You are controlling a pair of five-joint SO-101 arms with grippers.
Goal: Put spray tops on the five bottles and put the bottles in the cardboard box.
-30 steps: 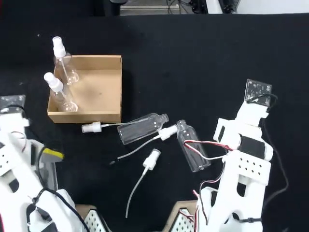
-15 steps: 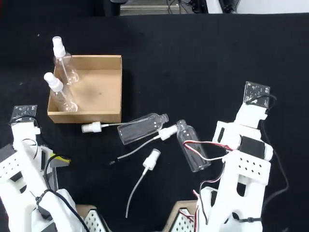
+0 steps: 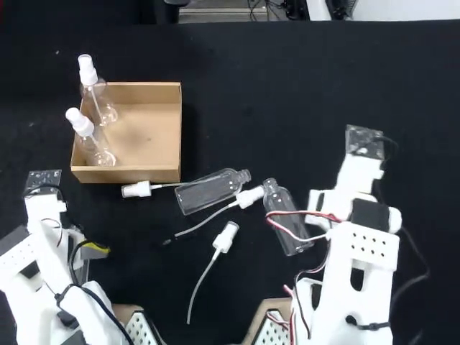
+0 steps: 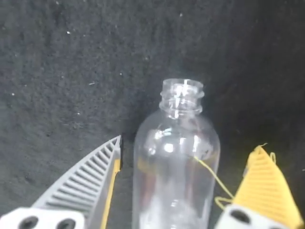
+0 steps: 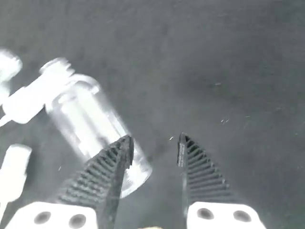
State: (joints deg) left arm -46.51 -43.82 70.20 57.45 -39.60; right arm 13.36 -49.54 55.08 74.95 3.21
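Observation:
A clear bottle (image 4: 176, 157) without a top lies between the grey and yellow fingers of my left gripper (image 4: 189, 143), which is open around it, neck pointing away. My left arm (image 3: 43, 244) is at the table's front left. My right gripper (image 5: 155, 139) is open above the black table with nothing between its fingers. A topless bottle (image 5: 86, 119) lies just beside one black finger (image 5: 114, 162). In the high view, two topless bottles (image 3: 212, 190) (image 3: 287, 219) lie mid-table among three loose spray tops (image 3: 136, 190) (image 3: 250, 196) (image 3: 226, 237). The cardboard box (image 3: 162, 172) holds two topped bottles (image 3: 97, 97) (image 3: 90, 140).
My right arm (image 3: 356, 215) stands at the front right, close to the right-hand lying bottle, with red and white wires draped over it. The spray tops' long dip tubes (image 3: 201, 280) trail across the black cloth. The far and right parts of the table are bare cloth.
My left arm has come down toward the table. My right arm has shifted left, closer to the lying bottle. Bottles, tops and box have not moved.

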